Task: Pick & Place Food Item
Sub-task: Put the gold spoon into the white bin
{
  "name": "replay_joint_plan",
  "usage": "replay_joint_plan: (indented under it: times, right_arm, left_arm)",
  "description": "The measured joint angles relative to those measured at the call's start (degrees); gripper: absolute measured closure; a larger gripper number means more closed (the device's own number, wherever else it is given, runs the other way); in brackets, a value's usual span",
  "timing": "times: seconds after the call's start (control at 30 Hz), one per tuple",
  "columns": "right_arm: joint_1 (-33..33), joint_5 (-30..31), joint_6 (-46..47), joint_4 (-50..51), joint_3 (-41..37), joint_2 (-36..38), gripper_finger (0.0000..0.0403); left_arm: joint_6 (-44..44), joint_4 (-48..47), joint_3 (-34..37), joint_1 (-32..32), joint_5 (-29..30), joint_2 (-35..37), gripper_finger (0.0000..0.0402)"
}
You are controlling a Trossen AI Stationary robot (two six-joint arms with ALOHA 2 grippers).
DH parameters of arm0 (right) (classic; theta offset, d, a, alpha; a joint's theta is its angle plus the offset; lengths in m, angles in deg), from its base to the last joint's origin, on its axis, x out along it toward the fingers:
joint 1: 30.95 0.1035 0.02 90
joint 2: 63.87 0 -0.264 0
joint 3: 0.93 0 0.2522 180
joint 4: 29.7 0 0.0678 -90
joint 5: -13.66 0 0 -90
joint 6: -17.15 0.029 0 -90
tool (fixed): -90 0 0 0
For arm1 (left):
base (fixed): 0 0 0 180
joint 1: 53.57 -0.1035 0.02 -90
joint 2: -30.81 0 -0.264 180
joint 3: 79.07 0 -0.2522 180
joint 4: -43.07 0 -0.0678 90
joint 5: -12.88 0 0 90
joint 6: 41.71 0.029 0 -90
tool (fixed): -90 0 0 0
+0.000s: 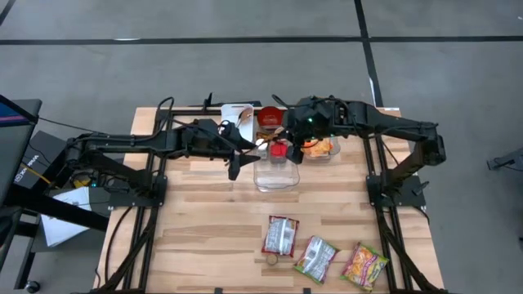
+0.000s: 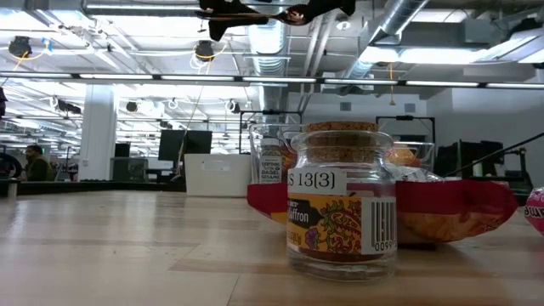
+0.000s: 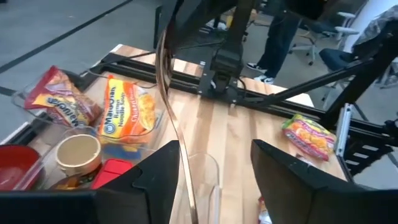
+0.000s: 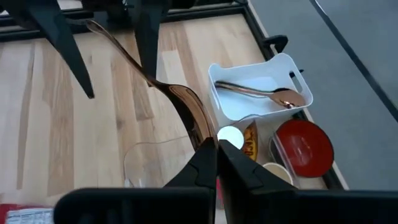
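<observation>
My right gripper [image 4: 216, 149] is shut on a thin copper-coloured utensil [image 4: 180, 99], spoon-like, high over the table's far middle [image 1: 274, 140]. Its narrow handle [image 4: 99, 30] reaches out between the two fingers of my left gripper [image 3: 214, 180], which is open [image 1: 243, 153]. In the left wrist view the utensil [image 3: 174, 112] runs edge-on close to one finger [image 3: 158, 174]; I cannot tell whether they touch. Three food packets [image 1: 315, 258] lie flat near the table's near edge. A clear empty tub [image 1: 276, 174] stands below the grippers. My right gripper pinches the utensil's wider end [image 4: 200, 134] between its two fingers. The fingers slant down from the table's right side and lie roughly along the utensil. The utensil is lifted clear of the table, and its handle sticks out toward my left gripper.
At the far edge stand a white tray [image 4: 261, 93] with another copper spoon [image 4: 261, 92], a red bowl [image 4: 305, 146], a small cream cup, and clear tubs with a noodle packet [image 3: 127, 115] and a red snack bag [image 3: 59, 99]. A person's legs [image 3: 280, 37] show beyond the table.
</observation>
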Motion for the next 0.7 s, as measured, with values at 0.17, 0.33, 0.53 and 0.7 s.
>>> replay_joint_plan:
  times: [0.17, 0.33, 0.53, 0.7]
  right_arm:
    - [-0.6, 0.0, -0.4, 1.2, 0.1, -0.1, 0.0403]
    - [-0.6, 0.0, -0.4, 1.2, 0.1, -0.1, 0.0403]
    - [-0.6, -0.1, -0.6, 1.2, 0.1, -0.1, 0.0403]
    - [-0.6, 0.1, -0.7, 0.6, 0.1, -0.1, 0.0403]
  left_arm:
    - [0.0, 0.9, 0.0, 0.0, 1.2, 0.0, 0.0231]
    - [0.0, 1.2, 0.0, -0.2, 1.3, 0.0, 0.0258]
    - [0.0, 1.2, 0.0, -0.2, 1.3, 0.0, 0.0288]
    - [0.0, 0.0, 0.0, -0.2, 3.3, 0.0, 0.0294]
